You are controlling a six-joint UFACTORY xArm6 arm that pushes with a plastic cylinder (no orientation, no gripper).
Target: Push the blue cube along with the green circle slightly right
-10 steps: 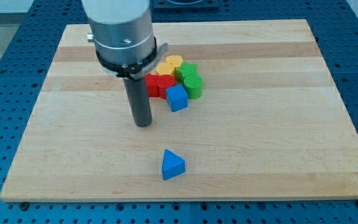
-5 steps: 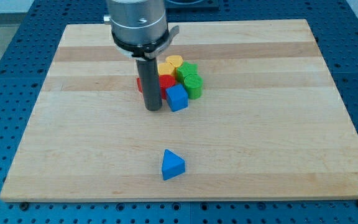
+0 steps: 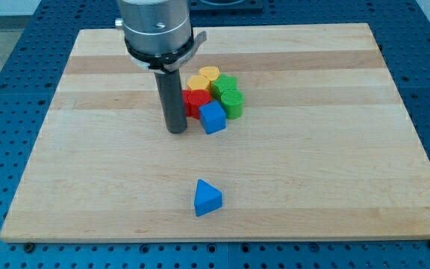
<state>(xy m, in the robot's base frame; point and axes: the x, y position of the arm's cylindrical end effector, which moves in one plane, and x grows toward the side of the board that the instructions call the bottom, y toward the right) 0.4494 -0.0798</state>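
Observation:
The blue cube [image 3: 213, 118] sits at the lower edge of a tight cluster near the board's middle. The green circle [image 3: 232, 103] touches it on its upper right. My tip [image 3: 175, 130] is on the board just left of the blue cube, with a small gap between them. The rod hides part of the red blocks [image 3: 195, 101] behind it.
The cluster also holds a green star-like block [image 3: 225, 84] and two yellow blocks [image 3: 204, 76] above the red ones. A blue triangle [image 3: 206, 198] lies alone near the view's bottom. The wooden board [image 3: 334, 149] ends on all sides within view.
My tip moved right and up towards the blue cube, then backed slightly left. The blocks have not visibly moved.

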